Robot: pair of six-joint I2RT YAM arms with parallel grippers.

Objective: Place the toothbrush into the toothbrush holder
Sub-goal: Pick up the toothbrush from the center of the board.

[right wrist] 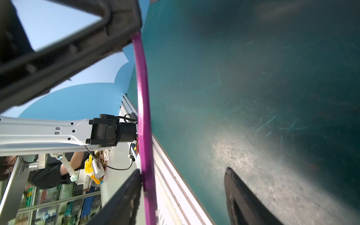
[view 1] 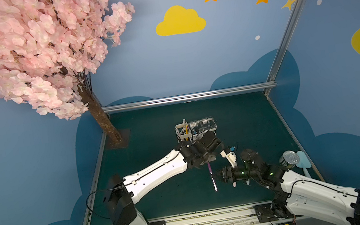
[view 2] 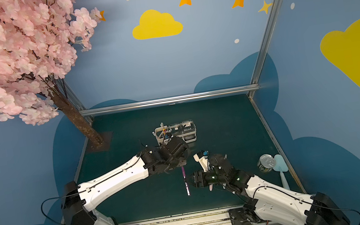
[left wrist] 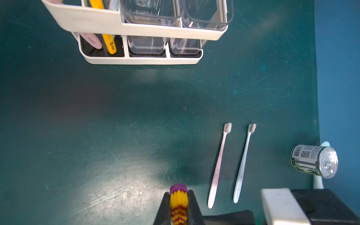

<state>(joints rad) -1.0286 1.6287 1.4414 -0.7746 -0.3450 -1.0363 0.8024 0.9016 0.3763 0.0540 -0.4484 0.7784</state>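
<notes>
The left pincer (left wrist: 179, 192) is clamped on the bristle head of the slim purple plastic toothbrush (right wrist: 143, 97). Its handle stretches straight away from that pincer into the right pincer (right wrist: 183, 169), whose jaws stand apart, one finger touching the handle.

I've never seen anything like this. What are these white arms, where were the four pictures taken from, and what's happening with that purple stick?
These are two robot arms mounted at the edge of a green table, each ending in a gripper, a two-fingered clamp. Two pictures look down from two overhead cameras; the other two come from small cameras on the arms' wrists. The purple stick is a toothbrush. The left gripper is shut on its bristled head. The right gripper is open around its handle, one finger touching it. On the table are a white toothbrush holder containing a yellow brush and a pink brush, a tin can, and two loose toothbrushes lying flat.
</notes>
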